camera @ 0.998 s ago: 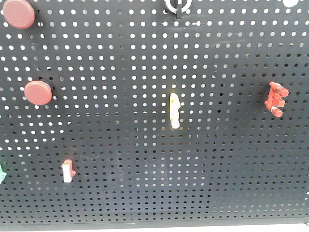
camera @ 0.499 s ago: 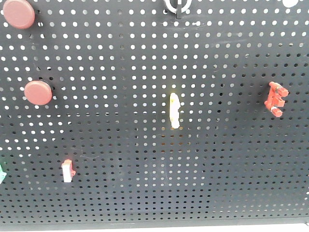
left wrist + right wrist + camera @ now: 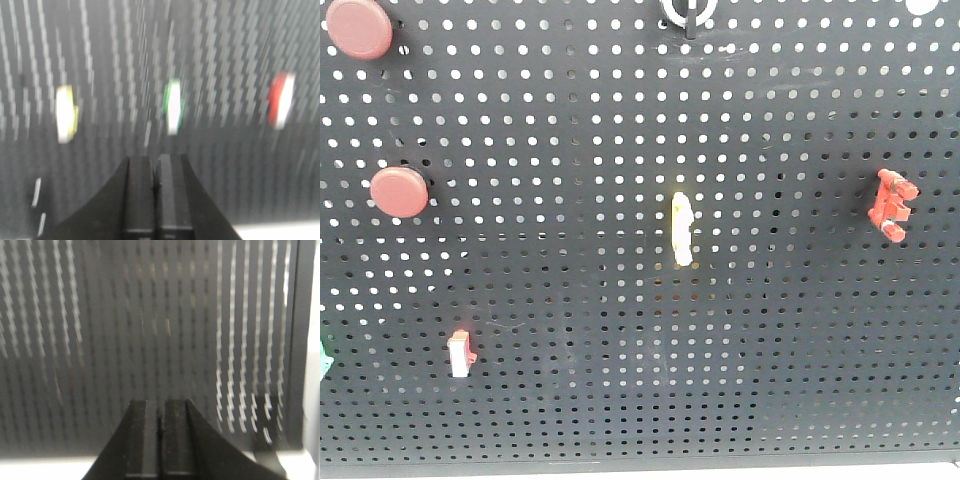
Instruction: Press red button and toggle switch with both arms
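The black pegboard (image 3: 620, 120) fills my front view. Compared with the pictures of one second and half a second ago, nothing on it has shifted, and no arm has entered this view. So I judge that the task is only at the approach, with neither the press nor the toggle done yet.

Both wrist views are smeared, so I cannot read fine details there. The left end effector (image 3: 156, 167) has its jaws pressed together, holds nothing and faces the board. The right end effector (image 3: 161, 410) is the same, pressed together and empty.

A red button (image 3: 399, 192) sits at the left at middle height, and a second red button (image 3: 358, 28) is in the top left corner. The toggle switch (image 3: 892, 204) is at the right side, slightly tilted and well apart from both buttons. The pale-yellow switch (image 3: 682, 229) stands between them.
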`<state>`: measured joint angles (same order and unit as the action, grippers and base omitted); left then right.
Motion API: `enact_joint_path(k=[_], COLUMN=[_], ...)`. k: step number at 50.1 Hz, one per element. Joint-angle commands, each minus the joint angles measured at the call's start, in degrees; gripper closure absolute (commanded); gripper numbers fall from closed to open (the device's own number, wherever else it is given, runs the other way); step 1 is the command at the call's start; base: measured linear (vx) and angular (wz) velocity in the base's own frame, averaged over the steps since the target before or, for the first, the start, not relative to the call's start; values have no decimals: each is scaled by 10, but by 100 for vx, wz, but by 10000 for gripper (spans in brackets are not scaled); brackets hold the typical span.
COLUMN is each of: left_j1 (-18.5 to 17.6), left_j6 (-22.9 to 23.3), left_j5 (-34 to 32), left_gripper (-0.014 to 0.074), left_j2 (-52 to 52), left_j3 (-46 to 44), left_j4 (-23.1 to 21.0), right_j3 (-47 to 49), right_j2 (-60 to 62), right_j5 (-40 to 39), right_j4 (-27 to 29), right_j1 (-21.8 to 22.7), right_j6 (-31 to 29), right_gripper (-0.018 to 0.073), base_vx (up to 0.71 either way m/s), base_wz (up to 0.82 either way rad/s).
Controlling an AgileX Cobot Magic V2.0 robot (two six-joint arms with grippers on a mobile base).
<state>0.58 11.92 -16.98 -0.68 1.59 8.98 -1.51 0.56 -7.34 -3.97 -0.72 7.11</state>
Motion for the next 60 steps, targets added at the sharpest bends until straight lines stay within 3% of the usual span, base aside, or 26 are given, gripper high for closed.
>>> enact_joint_path(k=[1,9,17,27,43,51,60], left_j1=[0,0,0,0,0,-10,-60], left_j6=[62,67,67,67,72,72,72], left_j5=[-99,-22,75,88,133,83,23], left_gripper=[595,595,595,595,595,595,595], left_j2=[3,19,97,226,349,383,421], left_j3=[-36,-180,-351,-514,-545,-546,-547], left_j4=[-8,48,101,109,108,108,108], right_j3=[55,172,302,467,527,527,527], right_j2=[1,-15,-91,-235,-369,-381,-381], right_j5=[-69,-60,-14,37,35,35,32], right_j4=[16,0,-52,-61,-61,-61,-61], right_j1=[3,3,3,3,3,3,3], right_j6=[47,44,40,40,40,40,40], right_gripper=[559,559,559,559,559,559,559], base_vx=[0,0,0,0,0,0,0], base_wz=[0,0,0,0,0,0,0])
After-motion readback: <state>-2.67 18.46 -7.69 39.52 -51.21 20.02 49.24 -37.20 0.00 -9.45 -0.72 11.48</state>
